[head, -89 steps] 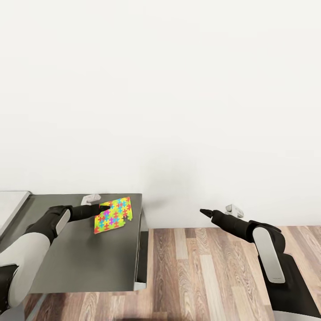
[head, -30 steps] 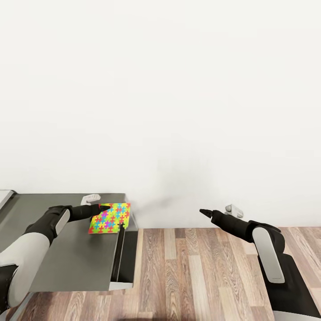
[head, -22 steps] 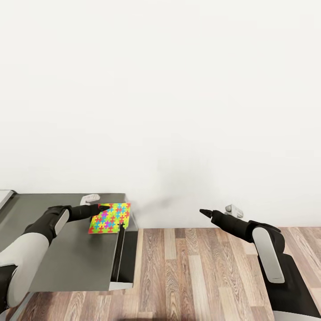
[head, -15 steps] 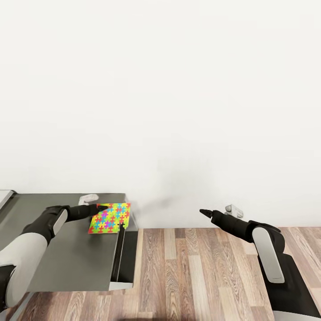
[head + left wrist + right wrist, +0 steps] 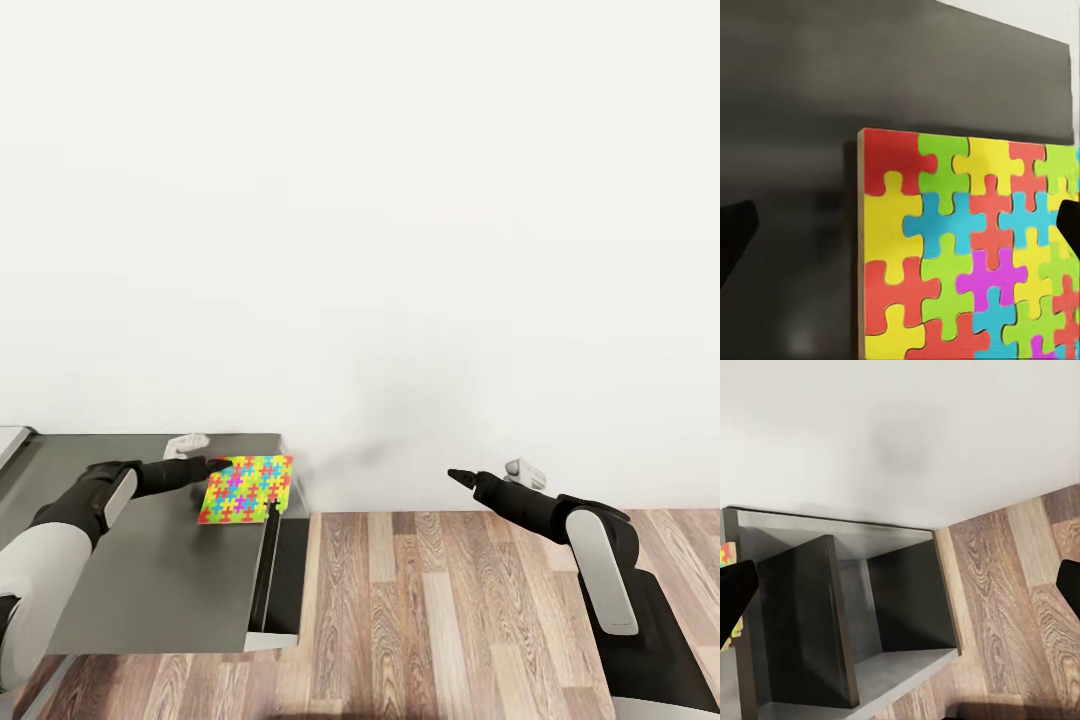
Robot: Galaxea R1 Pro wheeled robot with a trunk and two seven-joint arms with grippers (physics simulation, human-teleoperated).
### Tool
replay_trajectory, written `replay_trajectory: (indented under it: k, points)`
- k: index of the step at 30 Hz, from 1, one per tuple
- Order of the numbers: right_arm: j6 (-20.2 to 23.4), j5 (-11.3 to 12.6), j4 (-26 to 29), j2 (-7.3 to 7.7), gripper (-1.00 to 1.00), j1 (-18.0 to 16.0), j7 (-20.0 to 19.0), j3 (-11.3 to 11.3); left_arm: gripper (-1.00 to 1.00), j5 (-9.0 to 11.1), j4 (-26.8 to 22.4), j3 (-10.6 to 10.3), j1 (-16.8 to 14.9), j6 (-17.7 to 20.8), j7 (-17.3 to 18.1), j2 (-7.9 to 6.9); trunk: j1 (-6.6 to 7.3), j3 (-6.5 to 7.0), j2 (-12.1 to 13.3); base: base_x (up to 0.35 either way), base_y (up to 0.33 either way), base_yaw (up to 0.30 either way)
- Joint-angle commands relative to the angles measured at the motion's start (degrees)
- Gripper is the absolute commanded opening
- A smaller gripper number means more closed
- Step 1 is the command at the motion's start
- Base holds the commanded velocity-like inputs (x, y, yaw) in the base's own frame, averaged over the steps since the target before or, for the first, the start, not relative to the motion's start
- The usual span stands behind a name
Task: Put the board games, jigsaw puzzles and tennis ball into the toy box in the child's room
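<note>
Jigsaw puzzle (image 5: 246, 488) lies flat on the dark grey shelf section (image 5: 150, 570) of the bench, at its far right corner, its right edge close to the shelf's drop to the wood floor (image 5: 440, 610). In the left wrist view the slab (image 5: 967, 255) sits between the two dark fingertips, which stand wide apart and touch nothing; the left claw (image 5: 215, 465) is therefore released, hovering at the puzzle's far-left corner. The right claw (image 5: 455, 474) hangs well apart over the floor; its wrist view shows the fingertips spread, holding nothing.

Risks, as judged:
- The slab is thin and flush with the shelf, so closing on it may skid over the top without purchase.
- A sideways push from the left could slide it off the right edge onto the floor.
- A corner-only pinch would likely let it tilt and slip out when lifted.

The toy box cannot be located from these views.
</note>
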State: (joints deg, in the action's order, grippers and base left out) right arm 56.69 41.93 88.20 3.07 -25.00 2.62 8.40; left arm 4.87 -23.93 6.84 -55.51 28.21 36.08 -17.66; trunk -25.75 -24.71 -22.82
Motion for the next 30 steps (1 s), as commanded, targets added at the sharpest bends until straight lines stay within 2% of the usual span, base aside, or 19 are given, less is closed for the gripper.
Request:
replay_trajectory:
  k: [1, 4, 6, 11, 13, 14, 16, 19, 25, 30]
  points:
    - [0.3, 0.3, 0.0, 0.00, 1.00, 0.0, 0.3, 0.0, 1.00, 0.4, 0.0, 0.4, 0.0, 0.5, 0.7, -0.16, -0.03, -0.09, -0.1, 0.000, 0.000, 0.000]
    - [0.3, 0.3, 0.0, -0.02, 1.00, 0.0, 0.3, 0.0, 1.00, 0.4, -0.1, 1.2, 0.0, 0.5, 3.2, -0.83, -0.03, -0.09, -0.1, 0.000, 0.000, 0.000]
    - [0.2, 0.3, 0.0, -0.05, 1.00, 0.0, 0.3, 0.0, 1.00, 0.4, -0.2, 2.0, 0.0, 0.6, 6.2, -1.90, -0.03, -0.09, -0.1, 0.000, 0.000, 0.000]
    - [0.2, 0.2, -0.1, -0.08, 1.00, 0.0, 0.3, 0.0, 1.00, 0.4, -0.2, 3.8, 0.0, 1.1, 15.9, -5.09, -0.03, -0.09, -0.1, 0.000, 0.000, 0.000]
    - [0.2, 0.2, -0.1, -0.08, 1.00, 0.0, 0.3, 0.0, 1.00, 0.4, -0.2, 4.1, 0.0, 1.2, 18.5, -5.74, -0.03, -0.09, -0.1, 0.000, 0.000, 0.000]
    - [0.2, 0.2, -0.1, -0.08, 1.00, 0.0, 0.3, 0.0, 1.00, 0.4, -0.2, 4.2, 0.0, 1.4, 21.1, -6.40, -0.03, -0.09, -0.1, 0.000, 0.000, 0.000]
    - [0.1, 0.2, -0.2, -0.08, 1.00, 0.0, 0.3, 0.0, 1.00, 0.4, -0.2, 4.3, 0.0, 1.5, 23.7, -7.05, -0.03, -0.09, -0.1, 0.000, 0.000, 0.000]
    - [0.1, 0.2, -0.3, -0.12, 1.00, 0.0, 0.3, 0.0, 1.00, 0.4, -0.2, 4.4, 0.0, 1.7, 29.5, -8.37, -0.03, -0.09, -0.1, 0.000, 0.000, 0.000]
    - [-1.2, 0.1, -0.9, -1.06, 1.00, 0.0, 0.3, -0.3, 1.00, 0.3, -0.2, 4.5, 0.0, 2.4, 36.8, -9.24, -0.03, -0.09, -0.1, 0.000, 0.000, 0.000]
    - [-3.7, 0.2, -4.9, -1.95, 1.00, 0.0, 0.3, -4.0, 1.00, 0.3, -0.2, 4.4, 0.0, 2.7, 42.6, -9.44, -0.03, -0.09, -0.1, 0.000, 0.000, 0.000]
